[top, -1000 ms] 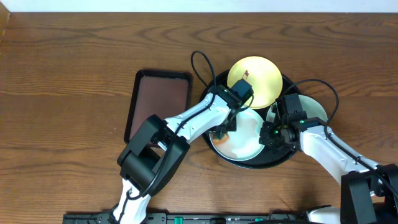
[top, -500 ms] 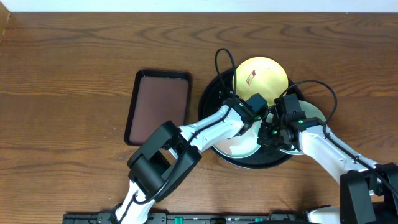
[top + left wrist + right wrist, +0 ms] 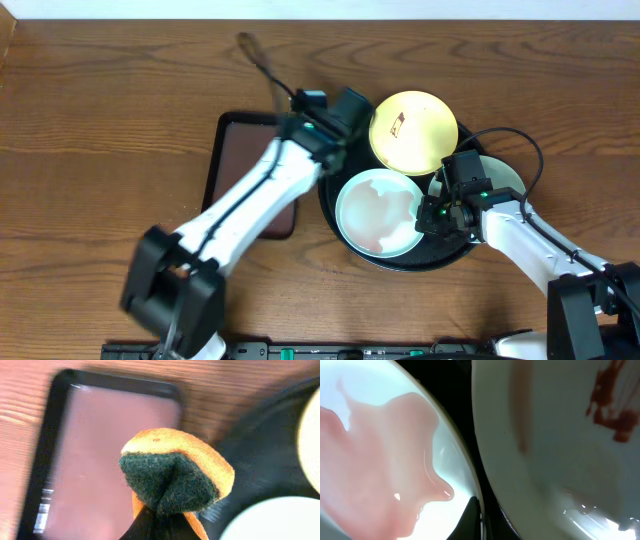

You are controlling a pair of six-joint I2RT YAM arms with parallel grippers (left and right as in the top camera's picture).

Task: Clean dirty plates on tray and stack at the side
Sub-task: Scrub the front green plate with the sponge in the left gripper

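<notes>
The wooden table [image 3: 120, 100] carries a round black tray [image 3: 340, 215], the reference for everything else. Just left of that tray lies a dark rectangular tray [image 3: 240, 160] with a brownish floor.

3 plates sit at the round tray. The light blue plate [image 3: 380, 212] lies inside it, toward its near left, with a pinkish film spread across it. The pale yellow plate [image 3: 413, 130] rests over the tray's far rim and bears a small dark smear. The mint green plate [image 3: 508, 178] lies at the tray's right side, partly under the right arm, with a red smear showing in the right wrist view.

An orange sponge [image 3: 175, 475] with a dark green scouring face is pinched in the left gripper [image 3: 335, 112], above the tray's far left rim.

The right gripper [image 3: 476, 517] is clenched, its tip between the blue and mint plates.
</notes>
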